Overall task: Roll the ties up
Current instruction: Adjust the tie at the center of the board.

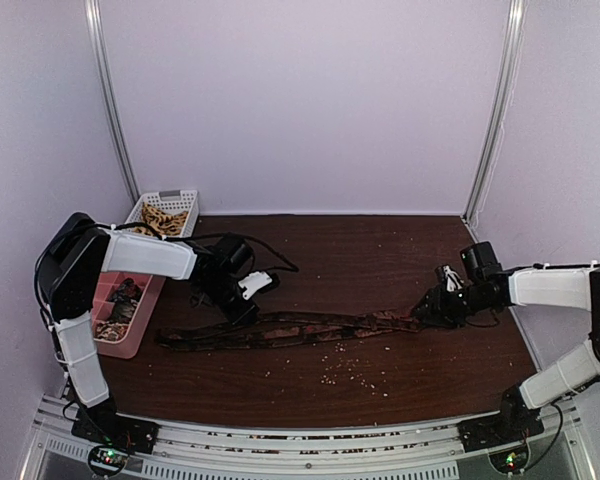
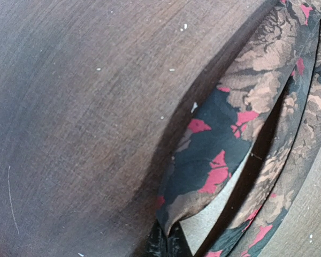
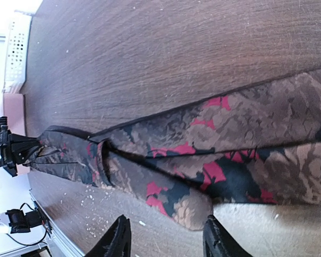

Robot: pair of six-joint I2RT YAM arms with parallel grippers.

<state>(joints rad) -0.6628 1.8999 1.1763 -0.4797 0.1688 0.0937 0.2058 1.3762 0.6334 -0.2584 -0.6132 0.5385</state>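
Observation:
One tie (image 1: 310, 325), dark with brown flowers and red patches, lies stretched left to right across the brown table (image 1: 380, 250). My left gripper (image 1: 242, 310) is down on its left part. In the left wrist view that gripper (image 2: 168, 245) is shut, pinching a raised fold of the tie (image 2: 219, 150). My right gripper (image 1: 427, 308) sits at the tie's right end. The right wrist view shows it (image 3: 166, 241) open, with the blunt end of the tie (image 3: 230, 134) lying on the table just ahead of its fingertips (image 3: 117, 235), not between them.
A white basket (image 1: 185, 195) holding more patterned fabric stands at the back left. A pink tray (image 1: 125, 345) lies in front of it by the left arm. Pale crumbs (image 1: 345, 370) are scattered near the tie. A black cable (image 1: 280, 262) loops behind the left gripper.

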